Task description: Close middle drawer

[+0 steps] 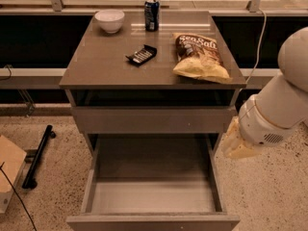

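Note:
The middle drawer (151, 196) of the grey-brown cabinet is pulled far out toward me. Its deep box is empty and its low, plain front (153, 222) sits at the bottom edge of the view. The taller upper drawer front (151, 119) above it is shut. The lowest drawer is hidden under the open one. My gripper (236, 144), pale yellow on a white arm, hangs to the right of the cabinet, just outside the open drawer's right wall and above the floor. It touches nothing.
On the cabinet top (96, 66) are a white bowl (109, 20), a blue can (151, 14), a dark wrapped bar (141, 55) and a chip bag (199, 54). A black rod (38, 155) and a cardboard piece (9, 165) lie on the floor at left.

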### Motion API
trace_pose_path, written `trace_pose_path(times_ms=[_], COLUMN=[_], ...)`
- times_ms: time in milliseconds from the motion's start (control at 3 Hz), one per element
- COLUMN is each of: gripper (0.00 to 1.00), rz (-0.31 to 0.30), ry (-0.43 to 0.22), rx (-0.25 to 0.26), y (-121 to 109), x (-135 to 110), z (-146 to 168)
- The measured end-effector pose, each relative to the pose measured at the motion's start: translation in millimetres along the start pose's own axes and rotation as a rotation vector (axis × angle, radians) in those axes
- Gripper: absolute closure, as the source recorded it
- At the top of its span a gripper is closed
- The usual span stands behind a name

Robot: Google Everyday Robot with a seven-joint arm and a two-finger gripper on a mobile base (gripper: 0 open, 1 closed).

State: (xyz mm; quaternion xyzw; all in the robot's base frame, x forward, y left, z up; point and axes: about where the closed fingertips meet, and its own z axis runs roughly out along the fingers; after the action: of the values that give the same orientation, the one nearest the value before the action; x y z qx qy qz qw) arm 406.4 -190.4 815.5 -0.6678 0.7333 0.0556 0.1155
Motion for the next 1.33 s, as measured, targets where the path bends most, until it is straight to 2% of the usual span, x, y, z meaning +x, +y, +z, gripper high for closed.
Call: trace_pose_path(times_ms=[333, 1000, 1333], gripper=[1.0, 1.0, 1.0], rz=[-0.022, -0.045, -0.031], ry=[-0.011, -0.027, -0.044], rx=[-0.041, -0.069, -0.081], y=[11.9, 31.1, 39.9], x=[7.2, 22.4, 35.0], z=[39.8, 95.7, 124.2])
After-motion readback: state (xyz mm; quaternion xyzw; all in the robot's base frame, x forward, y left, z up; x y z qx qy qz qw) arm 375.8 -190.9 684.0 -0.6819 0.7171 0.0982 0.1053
